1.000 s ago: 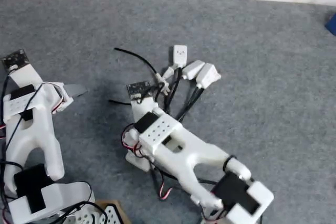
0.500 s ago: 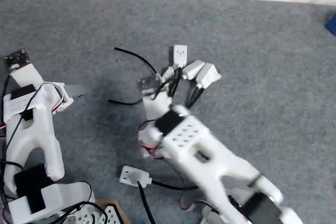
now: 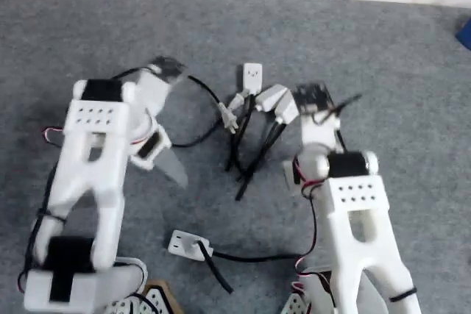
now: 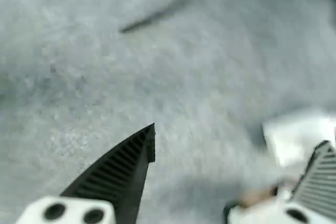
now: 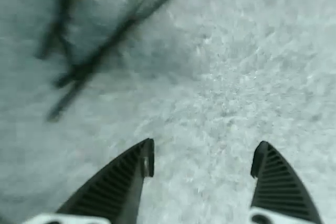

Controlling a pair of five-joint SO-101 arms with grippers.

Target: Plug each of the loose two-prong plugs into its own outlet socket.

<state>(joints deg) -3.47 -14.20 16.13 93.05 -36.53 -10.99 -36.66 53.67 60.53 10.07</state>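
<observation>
The near socket (image 3: 184, 244) lies on its black cable (image 3: 250, 258) between the two arm bases. Farther out, the left gripper (image 4: 239, 140) hangs over the grey carpet (image 3: 412, 108), jaws spread wide and empty. The right gripper (image 5: 205, 145) is only partly open, holding nothing. Beyond them a loose plug (image 3: 228, 115) lies just beside the far socket (image 3: 252, 75) and two white blocks (image 3: 271, 97).

Soft, fairly bright overhead light spreads evenly over the grey carpet (image 3: 412, 93). Shadows are faint and short: a dim patch beside the left arm (image 3: 94, 161), another under the cables (image 3: 257, 161) near it.
</observation>
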